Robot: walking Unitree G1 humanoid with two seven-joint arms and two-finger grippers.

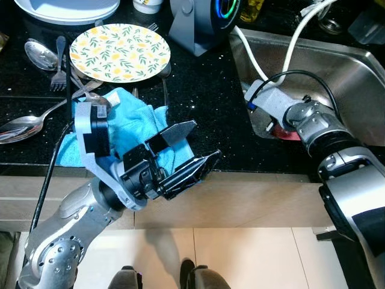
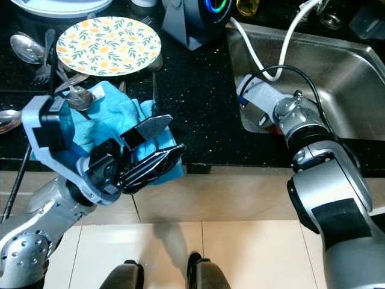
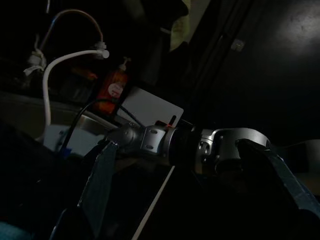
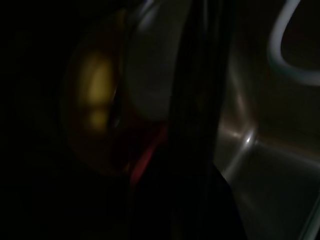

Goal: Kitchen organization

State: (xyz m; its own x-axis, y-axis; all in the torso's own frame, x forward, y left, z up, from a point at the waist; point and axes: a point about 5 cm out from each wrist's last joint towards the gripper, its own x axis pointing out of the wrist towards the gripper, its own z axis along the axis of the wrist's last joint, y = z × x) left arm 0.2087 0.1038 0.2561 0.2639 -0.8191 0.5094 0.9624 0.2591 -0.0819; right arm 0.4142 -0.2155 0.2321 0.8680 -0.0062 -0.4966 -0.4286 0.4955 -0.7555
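We see a round plate (image 1: 120,52) with a pattern of yellow fruit and green leaves lying flat on the black counter (image 1: 204,108), well to the left of the steel sink (image 1: 337,66). Being round, it has no long axis that we can name. Spoons (image 1: 39,54) and a fork (image 1: 59,66) lie just beside the plate, farther from the sink; the fork's long axis runs away from us, tines toward us. A blue cloth (image 1: 135,123) sits crumpled between the plate and the counter's front edge. Our left gripper (image 1: 189,150) hangs over that cloth with its fingers spread wide, holding nothing. Our right arm reaches into the sink, near a red object (image 1: 289,133); we cannot tell how the right gripper's fingers stand.
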